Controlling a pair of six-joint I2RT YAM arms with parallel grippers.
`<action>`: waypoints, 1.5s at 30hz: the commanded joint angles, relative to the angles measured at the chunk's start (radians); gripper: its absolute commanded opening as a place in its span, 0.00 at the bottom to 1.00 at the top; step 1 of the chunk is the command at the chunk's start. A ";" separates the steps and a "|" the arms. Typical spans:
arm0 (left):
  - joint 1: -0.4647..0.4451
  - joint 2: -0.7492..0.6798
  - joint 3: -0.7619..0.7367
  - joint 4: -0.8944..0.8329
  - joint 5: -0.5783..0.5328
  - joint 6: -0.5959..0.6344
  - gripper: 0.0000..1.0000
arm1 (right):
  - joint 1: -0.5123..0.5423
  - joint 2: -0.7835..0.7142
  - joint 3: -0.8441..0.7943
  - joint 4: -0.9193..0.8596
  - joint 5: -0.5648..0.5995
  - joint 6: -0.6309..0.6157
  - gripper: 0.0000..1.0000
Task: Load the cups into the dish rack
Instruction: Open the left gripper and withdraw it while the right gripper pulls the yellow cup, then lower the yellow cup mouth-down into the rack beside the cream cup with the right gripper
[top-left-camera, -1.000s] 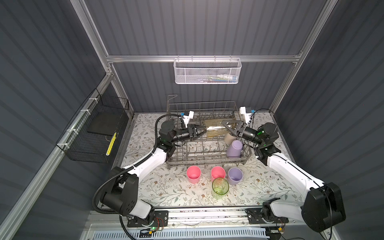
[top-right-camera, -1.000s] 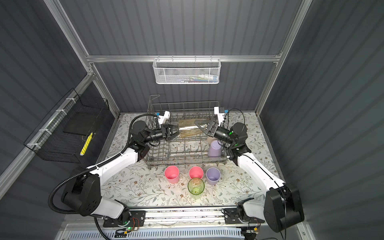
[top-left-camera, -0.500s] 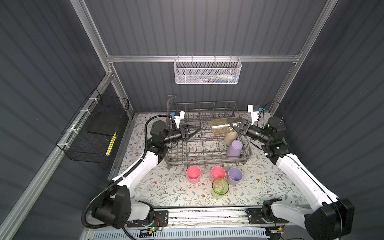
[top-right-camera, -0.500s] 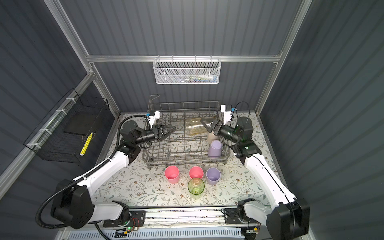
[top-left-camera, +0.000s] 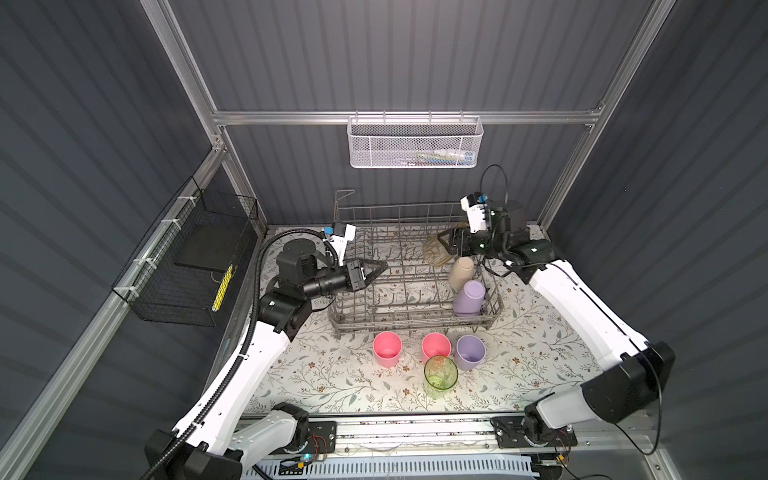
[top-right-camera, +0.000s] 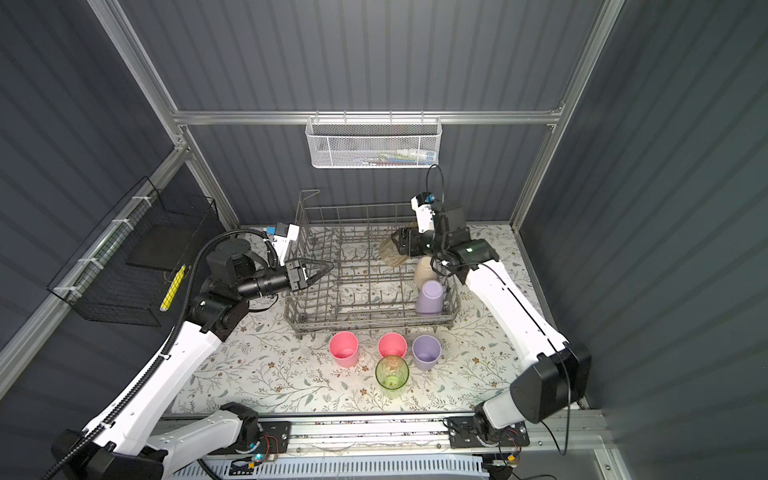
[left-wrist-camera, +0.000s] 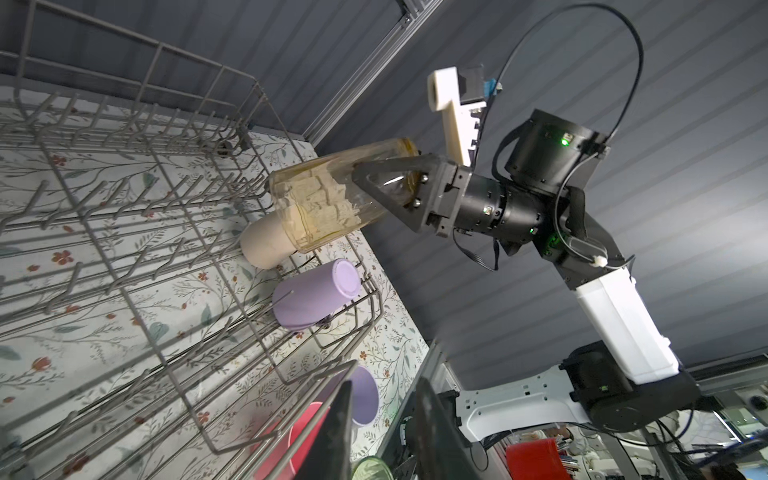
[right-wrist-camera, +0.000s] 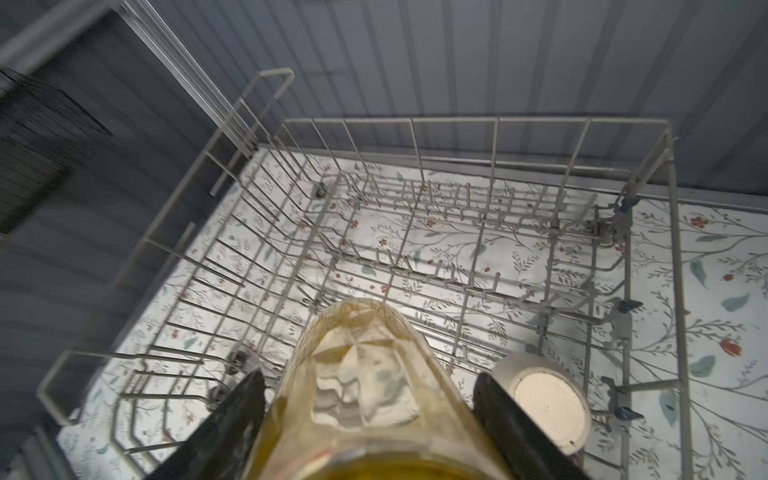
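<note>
Two arms level over rack (top-left-camera: 415, 321), right tool (top-left-camera: 444, 246) at 1 o'clock grasping sideways yellow cup (top-left-camera: 432, 253), left tool (top-left-camera: 380, 266) at 9 o'clock slightly parted, empty.

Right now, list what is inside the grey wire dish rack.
Upside-down beige plastic cup and upside-down lilac plastic cup at its right end; their insides are hidden.

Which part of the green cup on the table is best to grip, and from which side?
The green cup stands upright, mouth up: take its near rim from above, one jaw inside, one outside. A pink cup and a lilac cup stand close behind it, so a grip around its body would likely bump them.
</note>
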 joint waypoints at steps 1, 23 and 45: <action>0.000 -0.021 -0.007 -0.087 -0.023 0.063 0.27 | 0.028 0.070 0.098 -0.096 0.119 -0.106 0.33; 0.001 -0.027 -0.051 -0.077 0.002 0.092 0.26 | 0.072 0.391 0.338 -0.180 0.149 -0.159 0.31; 0.007 -0.010 -0.061 -0.064 0.025 0.105 0.25 | 0.086 0.476 0.382 -0.200 0.167 -0.162 0.31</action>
